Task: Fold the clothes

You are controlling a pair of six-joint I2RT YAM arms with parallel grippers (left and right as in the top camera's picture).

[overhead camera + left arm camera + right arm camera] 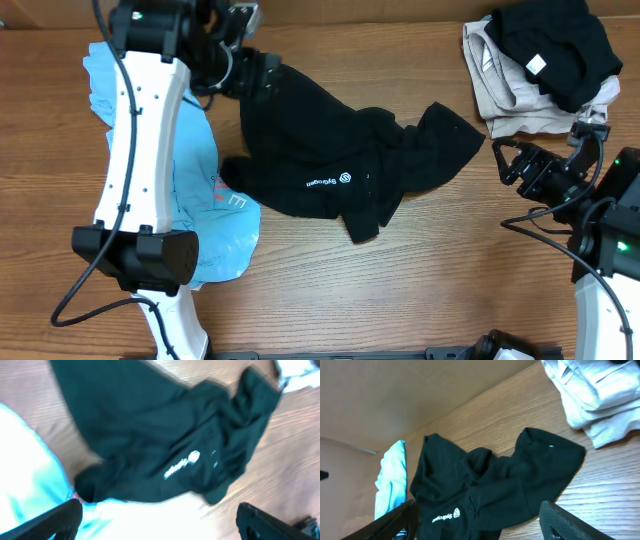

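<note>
A black polo shirt (pixel 330 150) with a white chest logo lies crumpled in the middle of the wooden table. It also shows in the left wrist view (pixel 150 435) and the right wrist view (pixel 495 485). A light blue shirt (pixel 200 170) lies spread at the left, partly under the black one and under my left arm. My left gripper (pixel 255 70) is open and empty, raised over the black shirt's far left corner (pixel 159 506). My right gripper (pixel 507 160) is open and empty, just right of the black shirt's right edge (pixel 478 505).
A pile of clothes (pixel 540 60) sits at the far right corner, a black garment on top of beige and white ones; it also shows in the right wrist view (pixel 590 400). Bare wood (pixel 400 290) lies along the front of the table.
</note>
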